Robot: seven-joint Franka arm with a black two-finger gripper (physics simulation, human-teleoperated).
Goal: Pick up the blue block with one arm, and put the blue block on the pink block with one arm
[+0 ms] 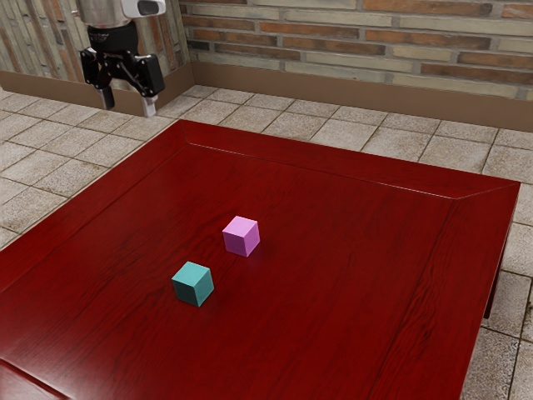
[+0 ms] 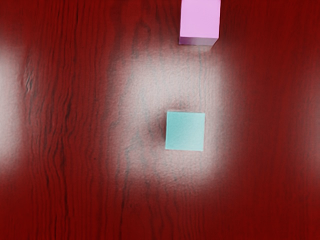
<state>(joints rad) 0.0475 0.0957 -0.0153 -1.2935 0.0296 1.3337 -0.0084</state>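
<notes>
A teal-blue block (image 1: 193,283) rests on the dark red table (image 1: 350,275), with a pink block (image 1: 241,236) a short way behind it toward the exterior view's right. The two blocks stand apart, both flat on the wood. My gripper (image 1: 127,105) hangs high at the exterior view's upper left, far above the table, open with nothing between its fingers. From the wrist camera I look straight down on the blue block (image 2: 185,131), and the pink block (image 2: 199,22) lies beyond it.
The table has a raised rim (image 1: 333,162) along its far edge and sides. A tiled floor (image 1: 50,158) and a brick wall (image 1: 350,42) surround it. Bare wood lies all around the two blocks.
</notes>
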